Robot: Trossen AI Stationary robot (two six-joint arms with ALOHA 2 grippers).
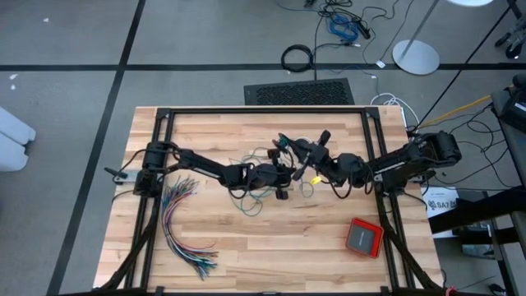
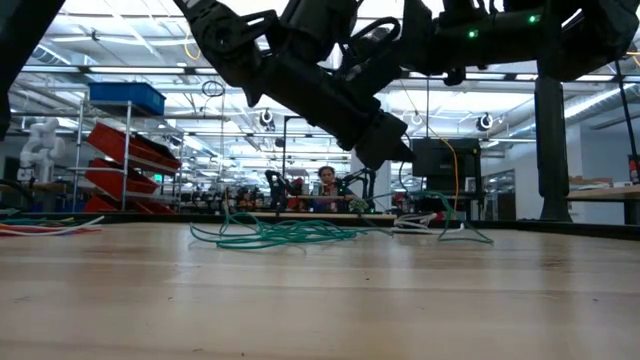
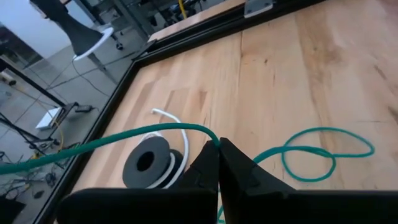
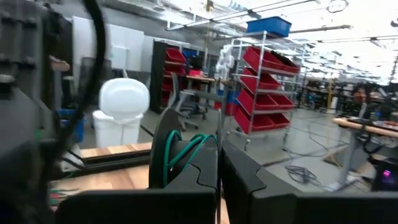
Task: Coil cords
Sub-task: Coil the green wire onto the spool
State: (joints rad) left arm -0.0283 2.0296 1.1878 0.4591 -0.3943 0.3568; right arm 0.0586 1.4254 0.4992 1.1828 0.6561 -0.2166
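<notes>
The left gripper is pinched shut on the teal cord, its fingertips meeting over the strand near mid-table. The right gripper is also shut, with teal cord looped around a dark spool just in front of its fingers.

In the high view both grippers meet close together at the table's centre, left and right, with loose teal cord strewn below them. The table has bare wood toward the near edge; a wire bundle lies along the left side and a red box sits near the right corner.

Only the left wrist view shows a black spool with a white tail lying flat near the table's black frame edge. The low view shows teal cord sprawled flat on the wood.
</notes>
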